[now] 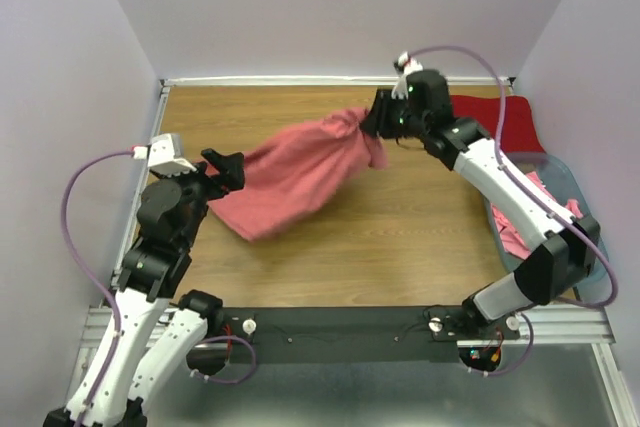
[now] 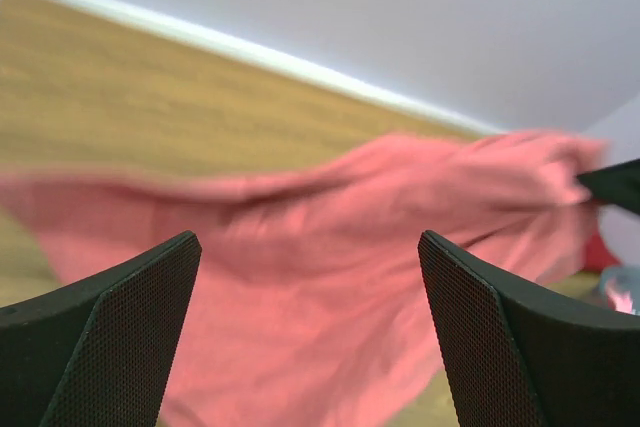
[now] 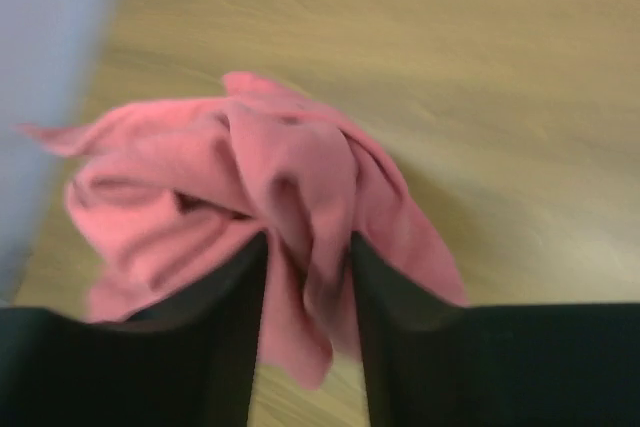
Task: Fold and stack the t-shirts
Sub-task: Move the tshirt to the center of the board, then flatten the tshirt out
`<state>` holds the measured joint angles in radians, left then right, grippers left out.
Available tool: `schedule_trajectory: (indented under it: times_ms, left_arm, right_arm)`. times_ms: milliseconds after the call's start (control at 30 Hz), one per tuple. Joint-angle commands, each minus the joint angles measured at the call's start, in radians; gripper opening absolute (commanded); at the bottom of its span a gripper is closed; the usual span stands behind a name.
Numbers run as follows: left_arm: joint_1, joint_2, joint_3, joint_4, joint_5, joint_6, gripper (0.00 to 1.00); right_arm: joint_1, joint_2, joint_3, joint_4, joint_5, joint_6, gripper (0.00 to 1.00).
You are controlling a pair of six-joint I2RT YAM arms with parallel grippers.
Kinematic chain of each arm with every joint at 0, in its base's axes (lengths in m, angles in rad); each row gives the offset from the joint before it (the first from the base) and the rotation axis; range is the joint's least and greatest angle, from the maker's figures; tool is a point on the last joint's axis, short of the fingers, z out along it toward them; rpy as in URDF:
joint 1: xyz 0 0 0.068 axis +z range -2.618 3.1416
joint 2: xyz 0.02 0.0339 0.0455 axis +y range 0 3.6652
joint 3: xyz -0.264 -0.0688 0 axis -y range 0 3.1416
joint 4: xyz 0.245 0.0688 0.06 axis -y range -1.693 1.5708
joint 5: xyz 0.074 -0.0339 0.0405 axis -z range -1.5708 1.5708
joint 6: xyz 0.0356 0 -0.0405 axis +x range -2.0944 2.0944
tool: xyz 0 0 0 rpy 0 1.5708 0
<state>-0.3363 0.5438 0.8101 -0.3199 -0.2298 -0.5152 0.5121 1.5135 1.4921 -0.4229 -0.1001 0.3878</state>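
A salmon-pink t-shirt (image 1: pixel 300 172) hangs stretched across the table middle, bunched at its upper right end. My right gripper (image 1: pixel 375 119) is opening around that bunched end above the table; the cloth is between its fingers in the right wrist view (image 3: pixel 300 197). My left gripper (image 1: pixel 228 169) is open beside the shirt's lower left edge, with the shirt (image 2: pixel 330 257) spread just beyond its fingers (image 2: pixel 130 337). A deep red t-shirt (image 1: pixel 500 122) lies flat at the back right corner. More salmon-pink t-shirts (image 1: pixel 530 217) fill the basket.
An oval grey-blue plastic basket (image 1: pixel 578 182) stands at the right edge, partly behind my right arm. Grey walls close in the wooden table (image 1: pixel 400 247) at the back and both sides. A black rail (image 1: pixel 340 322) runs along the near edge.
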Motion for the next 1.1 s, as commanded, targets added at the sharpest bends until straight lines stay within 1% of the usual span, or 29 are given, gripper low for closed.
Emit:
schedule_trajectory:
  times_ms: [0, 33, 67, 133, 167, 200, 267, 300, 333, 433, 500, 533, 600, 633, 667, 700, 733, 800, 900, 967, 1067]
  left_arm:
    - [-0.004, 0.088, -0.025, -0.068, 0.108, -0.042, 0.98]
    - [-0.004, 0.125, -0.026, -0.076, 0.118, -0.049, 0.98]
    - [-0.004, 0.142, -0.031, -0.096, 0.127, -0.069, 0.98]
    - [-0.004, 0.189, -0.043, -0.125, 0.136, -0.101, 0.98]
    - [-0.004, 0.205, -0.061, -0.136, 0.135, -0.152, 0.98]
    - [-0.004, 0.221, -0.074, -0.140, 0.147, -0.166, 0.98]
    - [-0.006, 0.269, -0.100, -0.140, 0.162, -0.198, 0.98]
    - [-0.006, 0.304, -0.124, -0.139, 0.168, -0.228, 0.91]
    - [-0.004, 0.324, -0.137, -0.125, 0.175, -0.242, 0.88]
    - [-0.007, 0.406, -0.183, -0.101, 0.178, -0.287, 0.84]
    - [-0.009, 0.444, -0.213, -0.051, 0.182, -0.301, 0.82]
    - [-0.015, 0.477, -0.221, -0.023, 0.184, -0.318, 0.78]
    - [-0.032, 0.508, -0.244, 0.013, 0.182, -0.339, 0.72]
    - [-0.038, 0.540, -0.252, 0.046, 0.185, -0.357, 0.69]
    - [-0.049, 0.559, -0.258, 0.065, 0.187, -0.362, 0.68]
    - [-0.050, 0.599, -0.271, 0.080, 0.194, -0.368, 0.65]
    - [-0.049, 0.617, -0.276, 0.096, 0.198, -0.374, 0.63]
    - [-0.049, 0.657, -0.282, 0.140, 0.201, -0.385, 0.62]
    - [-0.049, 0.740, -0.267, 0.173, 0.179, -0.388, 0.61]
    - [-0.049, 0.768, -0.249, 0.191, 0.164, -0.384, 0.61]
    - [-0.038, 0.832, -0.218, 0.199, 0.141, -0.368, 0.61]
  right_arm:
    - [-0.072, -0.015, -0.211, -0.013, 0.259, 0.071, 0.58]
    - [-0.075, -0.032, -0.243, -0.017, 0.292, 0.069, 0.72]
    - [-0.075, -0.061, -0.280, -0.023, 0.318, 0.037, 0.77]
    - [-0.073, -0.085, -0.300, -0.037, 0.295, 0.000, 0.85]
    - [-0.073, -0.102, -0.315, -0.045, 0.283, -0.027, 0.86]
    - [-0.073, -0.111, -0.323, -0.053, 0.267, -0.038, 0.87]
    - [-0.073, -0.139, -0.348, -0.073, 0.234, -0.049, 0.87]
    - [-0.073, -0.145, -0.374, -0.079, 0.218, -0.047, 0.87]
    - [-0.072, -0.154, -0.391, -0.082, 0.180, -0.046, 0.87]
    - [-0.072, -0.167, -0.450, -0.080, 0.120, -0.036, 0.87]
    - [-0.069, -0.168, -0.475, -0.080, 0.105, -0.040, 0.87]
    - [-0.067, -0.168, -0.493, -0.080, 0.042, -0.046, 0.84]
    - [-0.058, -0.159, -0.510, -0.080, 0.004, -0.058, 0.81]
    - [-0.046, -0.141, -0.523, -0.080, -0.034, -0.059, 0.76]
    - [-0.035, -0.131, -0.529, -0.080, -0.049, -0.058, 0.74]
    - [-0.026, -0.121, -0.533, -0.079, -0.062, -0.053, 0.69]
    - [-0.020, -0.110, -0.543, -0.077, -0.078, -0.046, 0.68]
    - [-0.003, -0.085, -0.575, -0.057, -0.095, -0.020, 0.69]
    - [0.005, -0.072, -0.628, -0.008, -0.081, 0.016, 0.78]
    - [0.006, -0.050, -0.657, 0.030, -0.069, 0.034, 0.79]
    - [0.014, -0.020, -0.676, 0.081, -0.093, 0.042, 0.78]
